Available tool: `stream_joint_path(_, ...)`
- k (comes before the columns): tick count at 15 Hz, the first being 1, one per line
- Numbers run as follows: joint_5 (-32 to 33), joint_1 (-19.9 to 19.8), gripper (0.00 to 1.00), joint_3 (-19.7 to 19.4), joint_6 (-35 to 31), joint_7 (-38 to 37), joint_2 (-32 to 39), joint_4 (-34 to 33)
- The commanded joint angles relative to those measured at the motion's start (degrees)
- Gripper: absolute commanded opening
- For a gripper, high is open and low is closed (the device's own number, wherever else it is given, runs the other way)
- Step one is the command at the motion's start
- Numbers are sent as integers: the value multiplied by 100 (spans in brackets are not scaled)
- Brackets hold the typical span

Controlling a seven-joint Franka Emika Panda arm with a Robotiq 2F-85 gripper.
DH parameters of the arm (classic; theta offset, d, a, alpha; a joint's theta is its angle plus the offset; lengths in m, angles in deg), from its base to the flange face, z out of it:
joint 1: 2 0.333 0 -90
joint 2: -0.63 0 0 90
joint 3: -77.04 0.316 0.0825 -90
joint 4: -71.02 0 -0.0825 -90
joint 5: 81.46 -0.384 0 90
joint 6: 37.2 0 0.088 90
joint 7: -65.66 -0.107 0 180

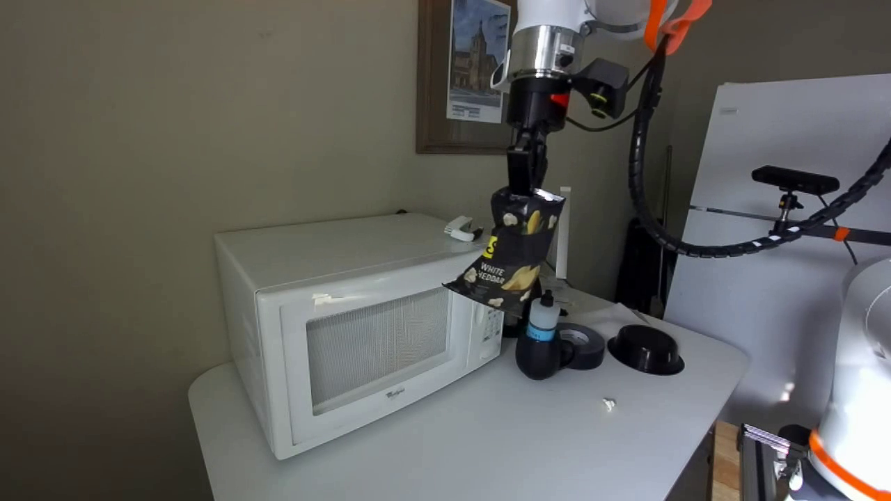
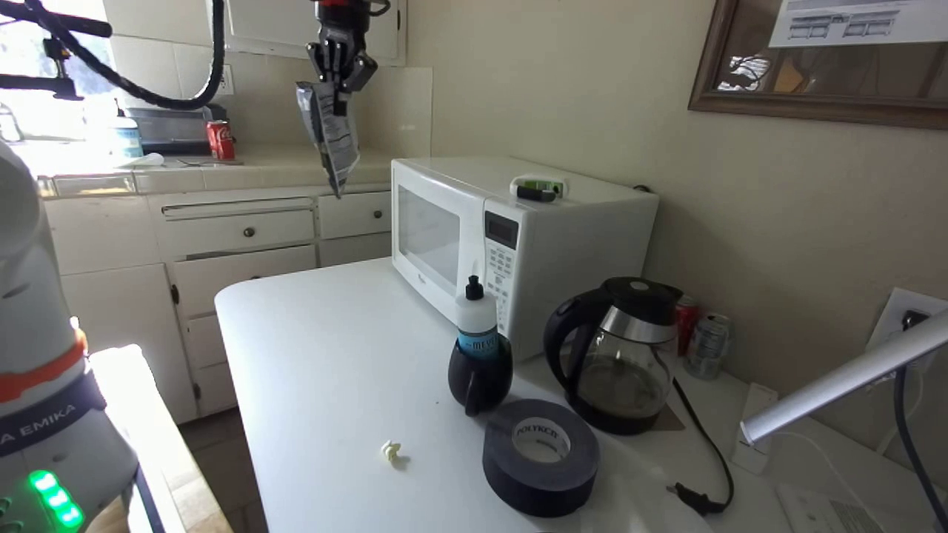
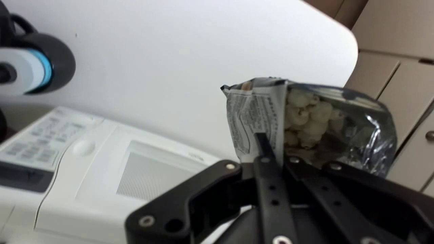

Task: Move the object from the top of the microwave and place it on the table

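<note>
The snack bag (image 1: 511,254), black with yellow graphics and white lettering, hangs tilted in the air. It also shows in an exterior view (image 2: 329,133) and in the wrist view (image 3: 251,115), with popcorn pieces showing inside. My gripper (image 1: 527,184) is shut on the bag's upper edge; it also shows in an exterior view (image 2: 341,100) and in the wrist view (image 3: 276,150). The white microwave (image 1: 264,254) stands on the table against the wall; the bag is in front of and above its door side, apart from it. The white table (image 1: 445,445) lies below, also in an exterior view (image 2: 318,340).
A bottle in a black mug (image 2: 480,348), a roll of tape (image 2: 541,474), a glass kettle (image 2: 622,363) and a black round dish (image 1: 646,348) stand on the table. A small white piece (image 1: 609,403) lies near its front. A small white-and-green item (image 2: 539,186) lies atop the microwave.
</note>
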Motion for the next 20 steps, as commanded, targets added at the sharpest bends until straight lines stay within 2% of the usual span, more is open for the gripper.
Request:
stream_joint_path(1, -306, 91, 0, -9, 393, 65, -214, 726)
stream_joint_path(6, -947, 272, 0, 77, 252, 86, 185, 1256)
stream_joint_path(11, -1500, 338, 0, 332, 298, -303, 814, 1307)
stream_joint_path(14, -1654, 344, 0, 501, 275, -602, 1288, 1231)
stream_joint_path(15, -1482, 285, 0, 445, 354, -395, 982, 1305)
stream_joint_path(20, -1483, 271, 1, 461, 352, -404, 1068, 1260)
